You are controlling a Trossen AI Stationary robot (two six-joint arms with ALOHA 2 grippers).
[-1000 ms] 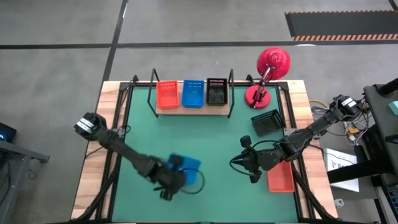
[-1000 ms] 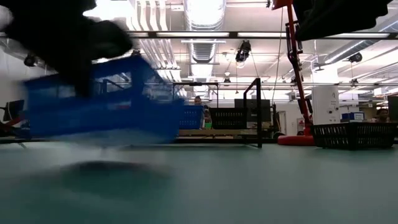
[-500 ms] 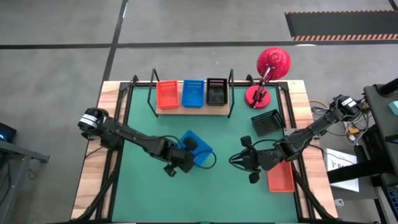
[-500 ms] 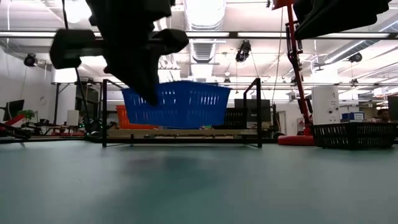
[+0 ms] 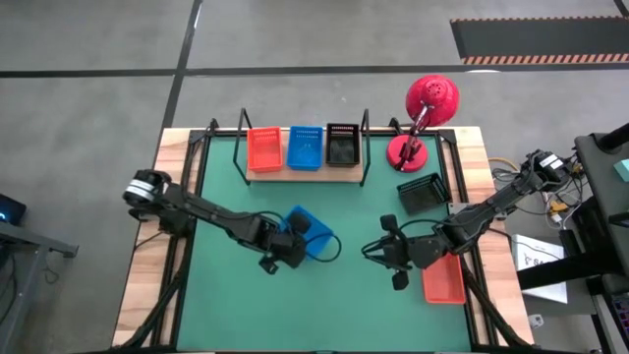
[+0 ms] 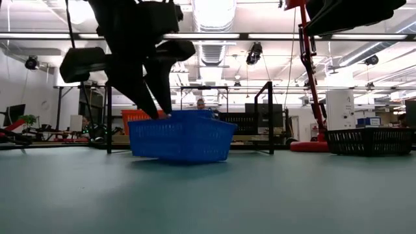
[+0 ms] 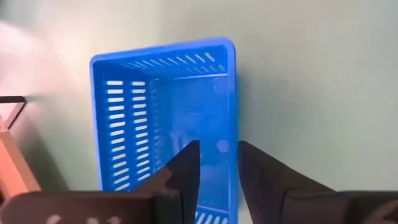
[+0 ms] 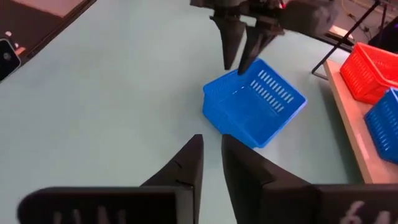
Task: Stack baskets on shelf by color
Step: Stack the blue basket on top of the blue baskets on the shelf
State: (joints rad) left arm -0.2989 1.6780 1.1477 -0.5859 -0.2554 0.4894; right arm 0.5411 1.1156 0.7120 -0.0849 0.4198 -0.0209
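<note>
The blue plastic mesh basket [image 5: 307, 234] sits mid-surface, skewed to the edges. The left hand [image 5: 293, 239] straddles its wall, fingers parted. The right hand [image 5: 377, 253], nearly closed and empty, waits toward the right edge.

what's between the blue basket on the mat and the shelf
Nothing visible. In the high view, bare green mat runs from the loose blue basket, where the left pincer straddles its wall, to the shelf. The red lamp stands off to the side.

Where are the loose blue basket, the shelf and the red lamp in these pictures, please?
blue basket [image 6: 181, 137]: low view, on its near mesh wall.
shelf [image 5: 339, 175]: high view, on the bare front edge of its wooden board.
red lamp [image 5: 433, 99]: high view, on the top of its round shade.
</note>
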